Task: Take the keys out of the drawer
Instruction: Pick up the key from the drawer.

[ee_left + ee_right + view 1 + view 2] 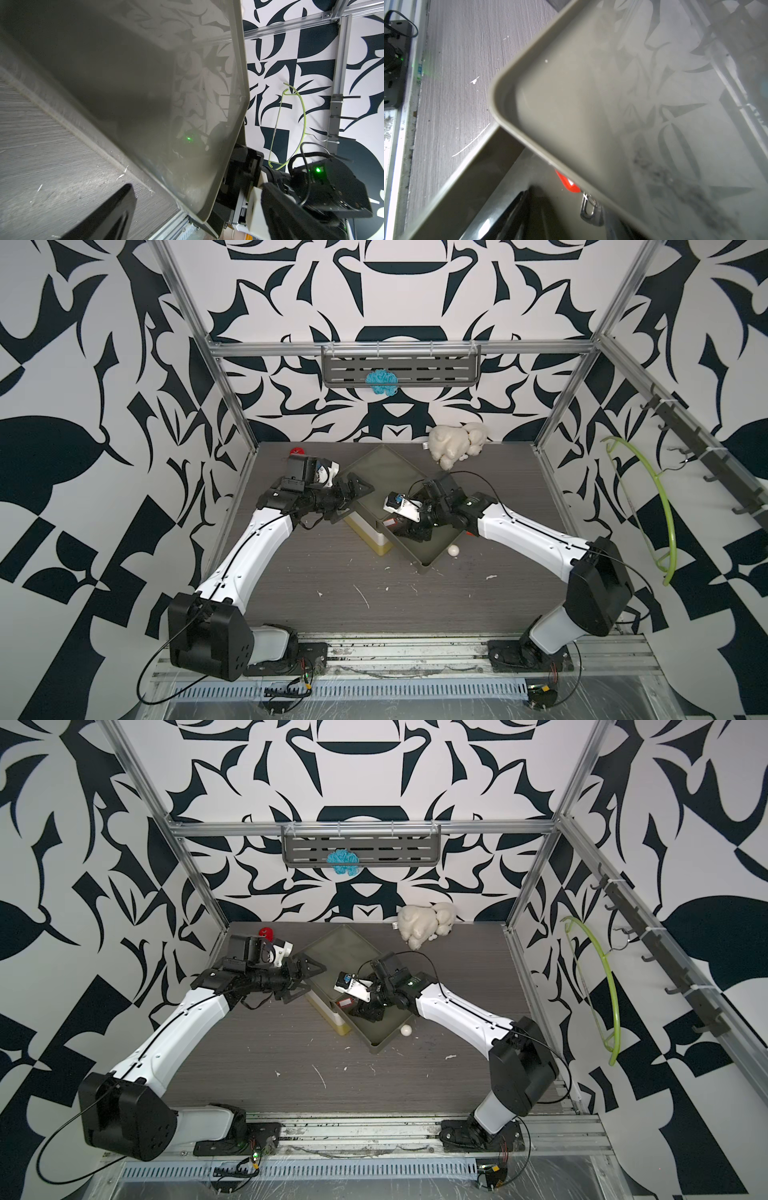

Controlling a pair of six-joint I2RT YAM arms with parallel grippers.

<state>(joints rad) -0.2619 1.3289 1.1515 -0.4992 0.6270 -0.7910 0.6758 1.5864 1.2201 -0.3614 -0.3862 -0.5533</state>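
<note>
Keys (pixel 568 184), red tag: in open drawer (pixel 467 176), partly under cabinet top (pixel 612 104). Right gripper (pixel 411 533): beside them, spread unclear, nothing visibly held. Left gripper (pixel 359 504): open, empty. Risk: nudging keys deeper under the overhang.

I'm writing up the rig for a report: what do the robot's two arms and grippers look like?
Both the left arm and right arm have glossy white link shells with black joints and blocky black shoulder housings. A thin black cable runs along each. The left gripper and right gripper are black, the left's fingers flat and triangular.
</note>
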